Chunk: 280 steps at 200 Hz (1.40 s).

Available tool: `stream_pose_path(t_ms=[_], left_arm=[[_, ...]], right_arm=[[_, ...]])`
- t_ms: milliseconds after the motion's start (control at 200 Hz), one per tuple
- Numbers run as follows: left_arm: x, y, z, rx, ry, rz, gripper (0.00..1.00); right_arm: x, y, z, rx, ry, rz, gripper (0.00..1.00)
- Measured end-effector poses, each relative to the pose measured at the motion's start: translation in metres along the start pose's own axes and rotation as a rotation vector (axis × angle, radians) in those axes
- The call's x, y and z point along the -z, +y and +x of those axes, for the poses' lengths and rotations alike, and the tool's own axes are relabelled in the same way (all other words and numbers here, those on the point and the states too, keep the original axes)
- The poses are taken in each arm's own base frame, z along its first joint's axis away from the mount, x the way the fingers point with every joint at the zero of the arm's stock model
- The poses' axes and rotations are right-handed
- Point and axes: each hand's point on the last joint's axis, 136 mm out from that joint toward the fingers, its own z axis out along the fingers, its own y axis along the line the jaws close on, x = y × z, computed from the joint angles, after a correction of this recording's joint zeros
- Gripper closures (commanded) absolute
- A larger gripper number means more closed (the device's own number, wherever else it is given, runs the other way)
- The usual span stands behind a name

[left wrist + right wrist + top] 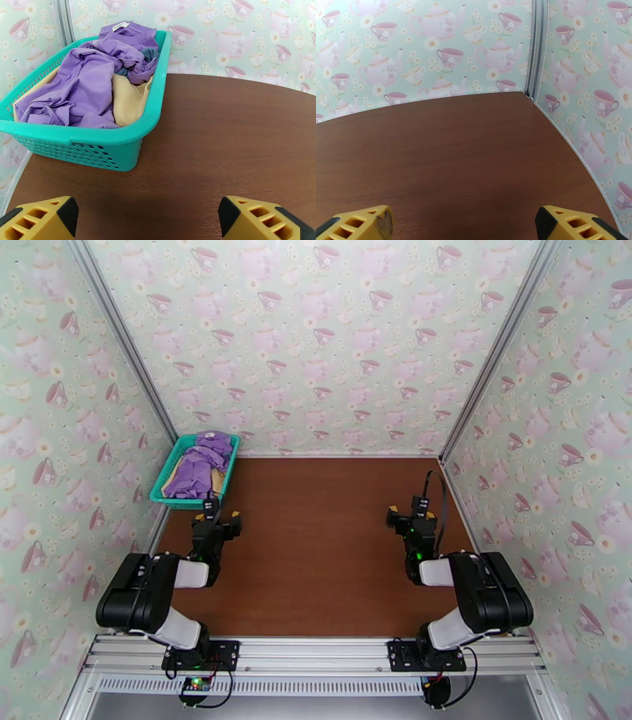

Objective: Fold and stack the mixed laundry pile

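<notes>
The mixed laundry pile lies heaped in a teal mesh basket at the table's far left corner. In the left wrist view a lilac-purple shirt covers most of it, with a mustard-yellow garment under its right side and a bit of grey-blue cloth near the back. My left gripper hovers just in front of the basket, open and holding nothing, its yellow fingertips wide apart. My right gripper is open over bare table on the right side, its fingertips spread.
The brown table is walled on three sides by teapot-patterned panels with metal corner posts. The basket's rim stands close ahead of the left fingers. Both arm bases sit on the rail at the near edge.
</notes>
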Motion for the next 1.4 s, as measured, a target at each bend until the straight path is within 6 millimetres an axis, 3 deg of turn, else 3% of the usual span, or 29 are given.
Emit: stream_pose_path(t_ms=[1232,1307,1347,1402], left_arm=[[0.005,-0.002,-0.002,-0.02,0.016,-0.019,0.0],[0.015,-0.009,-0.026,-0.042,0.017,-0.048,0.02],[0.019,-0.011,-0.054,-0.025,0.012,-0.069,0.02],[0.025,-0.009,-0.1,0.034,-0.012,-0.104,0.03]], right_arm=[[0.004,0.001,0.0,0.009,0.019,-0.005,0.0],[0.014,0.003,-0.018,0.013,0.041,-0.009,0.0],[0.018,0.004,-0.041,0.005,0.038,-0.005,0.0],[0.022,0.005,-0.088,-0.024,0.023,0.002,0.0]])
